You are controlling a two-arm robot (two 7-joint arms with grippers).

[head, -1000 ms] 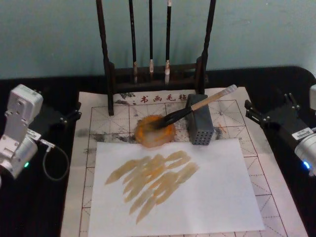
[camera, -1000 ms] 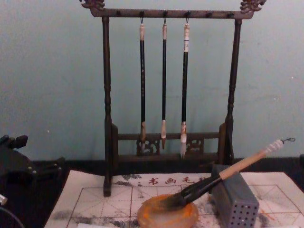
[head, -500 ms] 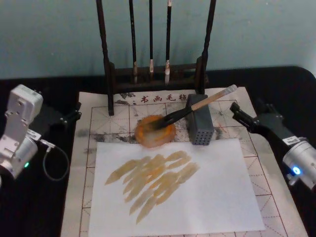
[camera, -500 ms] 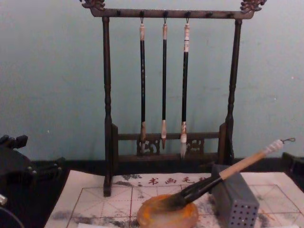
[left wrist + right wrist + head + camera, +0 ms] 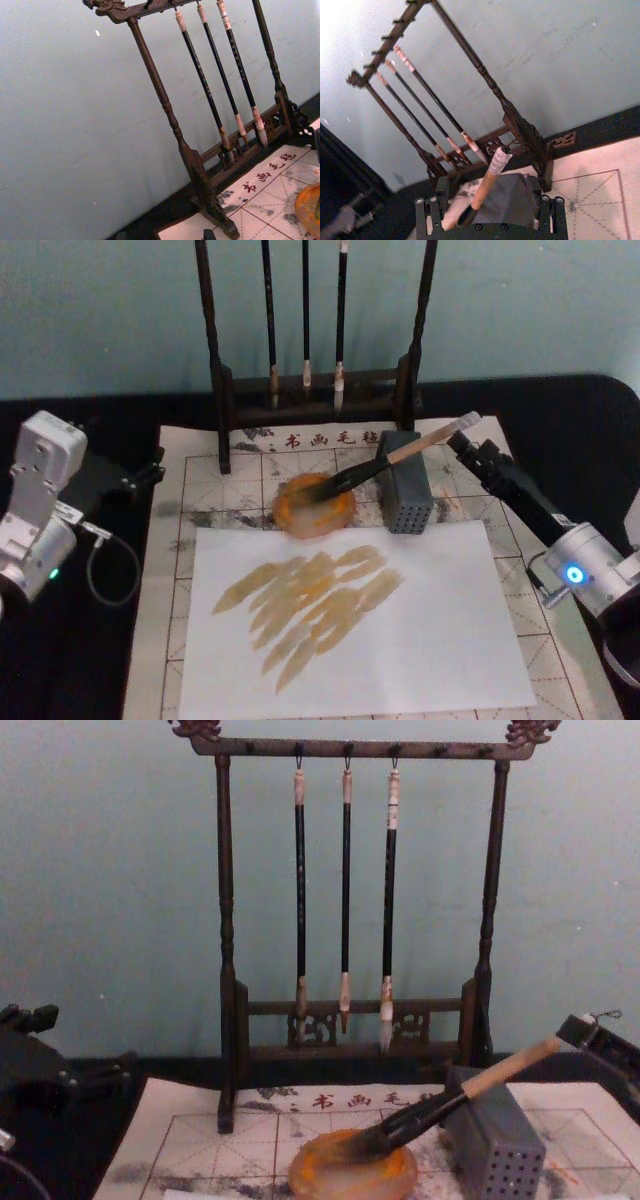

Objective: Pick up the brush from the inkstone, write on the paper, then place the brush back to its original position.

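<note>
The head camera is looking steeply down from above onto the paper [image 5: 205,485], with the brush stand [image 5: 320,408] standing at twelve o'clock, while the chest camera is facing that stand level, low and close. Both wrist cameras are angling up at it, the left from its eight o'clock side, the right from four o'clock, sitting just behind the brush [image 5: 482,190].

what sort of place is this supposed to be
Likely a tabletop calligraphy practice station: a wooden rack hung with three thin brushes, gridded paper with red characters, and a large brush resting in an inkstone, the right gripper at its handle end.
</note>
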